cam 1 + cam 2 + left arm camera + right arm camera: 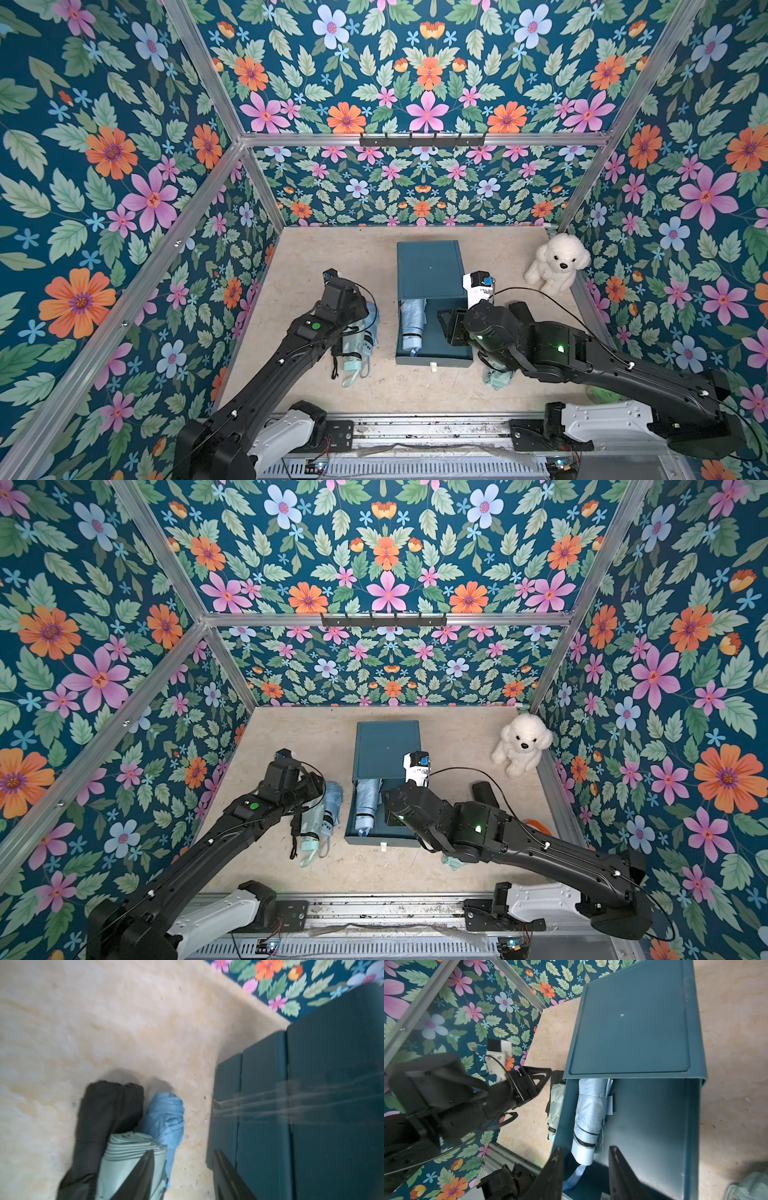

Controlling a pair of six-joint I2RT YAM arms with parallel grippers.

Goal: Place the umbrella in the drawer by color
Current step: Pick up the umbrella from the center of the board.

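Observation:
A teal drawer cabinet (430,266) stands mid-table with its top drawer (654,1126) pulled open. A light-blue folded umbrella (588,1118) lies inside along one wall, seen in both top views (412,324) (368,802). My right gripper (586,1165) hovers open over the drawer's front end, to the right of that umbrella. Left of the cabinet lies a pile: a black umbrella (108,1113), a mint-green umbrella (128,1157) and a blue umbrella (166,1118). My left gripper (185,1176) is open just above them. One of its fingers (143,1174) lies over the mint one, and bare table shows between the jaws.
A white plush dog (557,264) sits in the back right corner. A mint-green fabric item (496,376) lies under my right arm, near the drawer's front. A black object (484,793) and something orange (536,825) lie by the right wall. Patterned walls enclose the table.

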